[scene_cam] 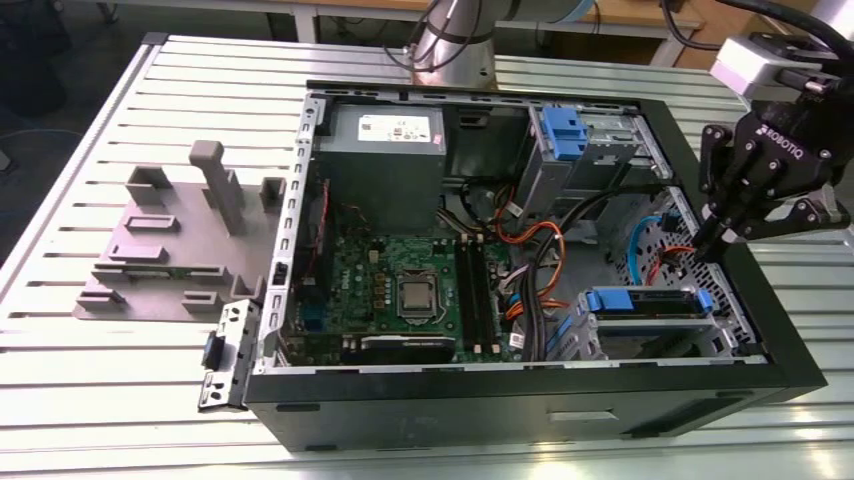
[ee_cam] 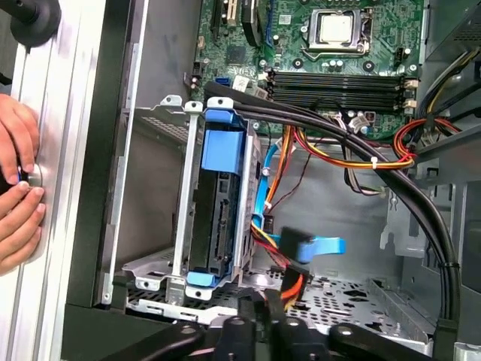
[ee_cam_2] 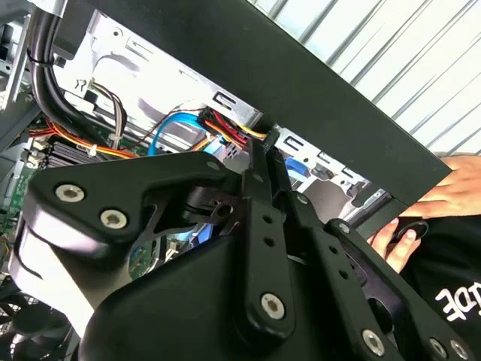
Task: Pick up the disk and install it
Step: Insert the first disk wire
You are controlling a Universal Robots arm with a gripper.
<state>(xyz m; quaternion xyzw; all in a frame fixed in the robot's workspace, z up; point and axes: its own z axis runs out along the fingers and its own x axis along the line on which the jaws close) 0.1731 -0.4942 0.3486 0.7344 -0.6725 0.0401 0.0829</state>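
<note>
The disk (scene_cam: 646,303), black in a blue carrier bracket, sits in the metal drive cage at the near right corner of the open computer case (scene_cam: 534,395). In the first wrist view the disk (ee_cam: 220,197) stands edge-on between the cage rails, its blue tabs showing at both ends. My gripper (scene_cam: 707,250) hangs over the case's right side, just above and beside the cage, apart from the disk. Its fingers are nearly shut, with a small gap between them.
Black, orange and blue cables (ee_cam: 353,150) run across the case floor beside the cage. A grey plastic holder (scene_cam: 174,240) with upright posts stands on the slatted table at the exterior view's left. A person's hand (ee_cam: 16,188) rests on the table just outside the case wall.
</note>
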